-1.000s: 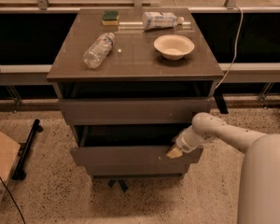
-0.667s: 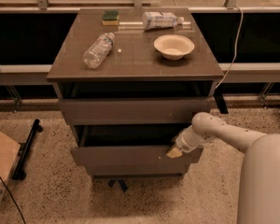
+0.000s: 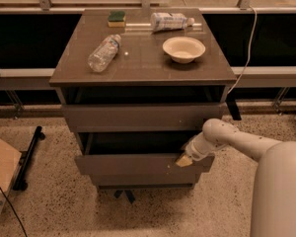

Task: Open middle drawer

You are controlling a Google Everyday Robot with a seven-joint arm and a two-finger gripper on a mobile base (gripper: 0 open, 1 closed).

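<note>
I find the middle drawer (image 3: 133, 164) in the cabinet under the desk (image 3: 148, 65). It sits between the taller top drawer front (image 3: 138, 117) and the narrow bottom drawer front (image 3: 143, 179). Its long axis runs left to right across my view, and its flat grey-brown face points toward the camera. It stands drawn out toward me, with a dark opening visible behind its upper edge. The gripper (image 3: 183, 160) is at the right end of that upper edge, touching the front. I cannot tell whether it is apart, together or clamped on the edge. The white arm (image 3: 237, 139) reaches it from the lower right, where the robot body (image 3: 281, 191) fills the corner. Compared with the frame one second ago, I see no difference: the drawer is out by the same amount and the gripper is at the same spot. On the desk, a clear water bottle (image 3: 104, 53) lies on its side at the left and a pale bowl (image 3: 183, 49) stands at the right. A green and yellow sponge (image 3: 116, 18) and a white bottle (image 3: 170, 21) on its side lie at the back edge. The floor (image 3: 64, 206) is speckled terrazzo. A cardboard box (image 3: 0, 177) sits at the far left, with a black bar (image 3: 28, 157) beside it. A white cable (image 3: 244, 58) hangs down at the right, in front of the dark wall under the window rail.
</note>
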